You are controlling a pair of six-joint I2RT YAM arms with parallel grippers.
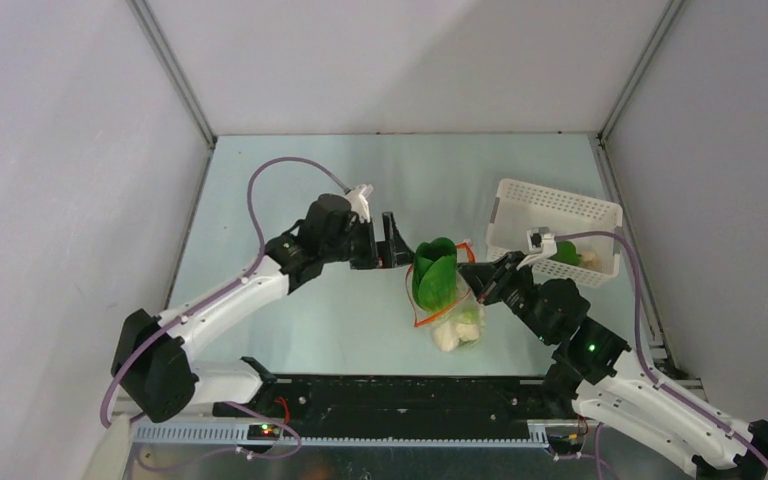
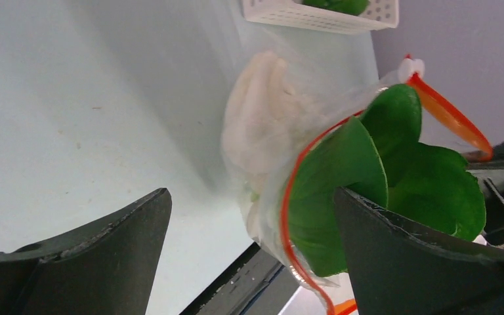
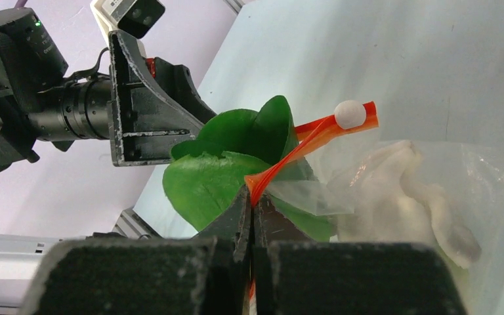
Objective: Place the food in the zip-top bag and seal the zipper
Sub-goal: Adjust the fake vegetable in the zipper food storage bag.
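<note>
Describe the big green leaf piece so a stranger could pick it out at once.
Start at the middle of the pale table, where the clear zip-top bag hangs above it. The green leaf sticks out past its orange-red zipper. The other green piece sits in the white basket.

Top camera high, looking down, wrist cameras close, seemingly opposed, sharing the zip-top bag point(image 2: 257, 141)

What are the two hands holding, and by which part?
The right hand pinches the zip-top bag by its orange-red zipper at the mouth. The left hand is open, holding nothing.
</note>
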